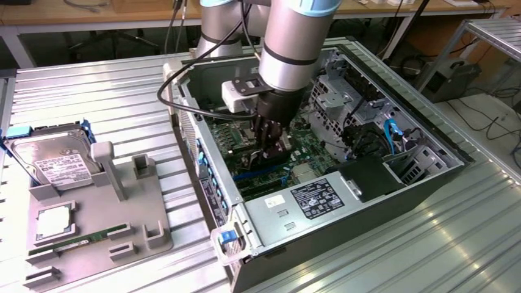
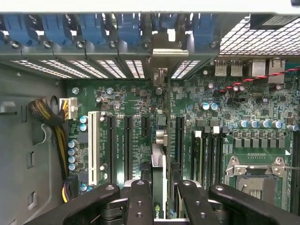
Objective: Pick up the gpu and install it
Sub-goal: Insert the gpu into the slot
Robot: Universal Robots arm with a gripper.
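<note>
1. The gripper (image 2: 158, 199) is down inside the open computer case (image 1: 423, 183), and its dark fingers (image 2: 139, 201) are clamped on the gpu (image 2: 159, 178), which stands on edge between them.
2. In the wrist view the card is seen edge-on, running from the fingers toward the case's rear wall, with its silver bracket (image 2: 169, 50) up at the row of slot openings (image 2: 79, 68).
3. The card hangs over the motherboard (image 2: 131, 101), in line with one of the long black expansion slots (image 2: 127, 147); whether it has already seated cannot be told from these views.
4. Judged from this, the step in hand is seating the card. It would go best with the card kept square to the motherboard, its edge held parallel to the slot and the bracket fed cleanly into its rear opening, so that pressure falls straight down and not on one corner.
5. The empty CPU socket (image 2: 255, 176) and the yellow cable bundle (image 2: 56, 126) lie to either side of the card's slot, both well apart from it.
6. Outside the case, the grey parts tray (image 1: 143, 229) carries a hard drive (image 1: 53, 162) and a RAM stick (image 1: 82, 238).
</note>
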